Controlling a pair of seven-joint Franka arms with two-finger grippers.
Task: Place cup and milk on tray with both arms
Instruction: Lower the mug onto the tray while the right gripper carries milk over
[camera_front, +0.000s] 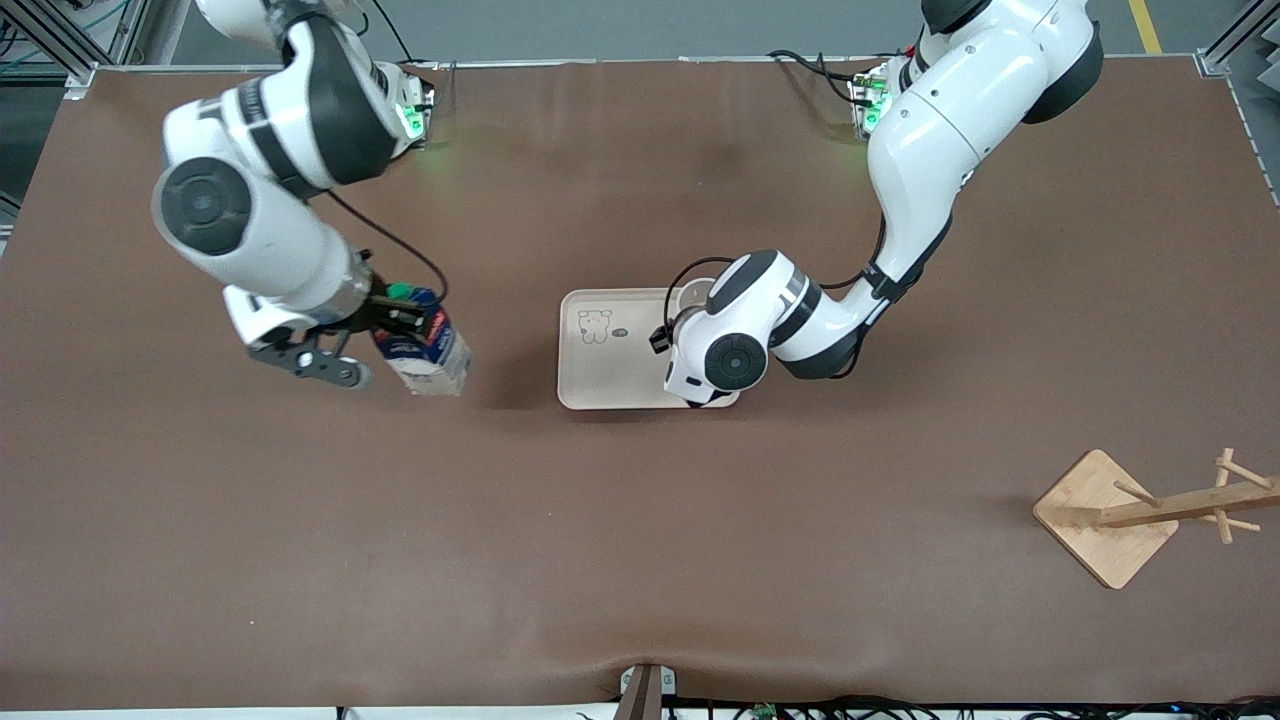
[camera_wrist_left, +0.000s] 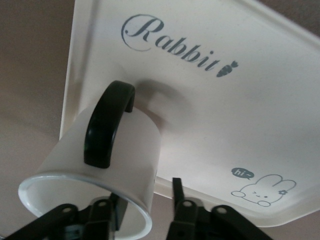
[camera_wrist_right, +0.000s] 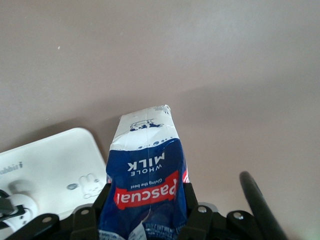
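The left gripper (camera_wrist_left: 145, 212) has its fingers spread around the white mug with the black handle (camera_wrist_left: 107, 165) on the cream tray (camera_wrist_left: 240, 115), while the right gripper (camera_wrist_right: 145, 212) squeezes the blue milk carton (camera_wrist_right: 145, 170) above the brown table (camera_front: 640, 550), ready to bring it over.

A brown, matte-covered table (camera_front: 640, 560) carries everything. A cream rectangular tray with rounded corners (camera_front: 600, 365) lies near its middle. A square wooden rack base with a pegged post (camera_front: 1105, 518) sits toward the left arm's end, nearer the front camera.
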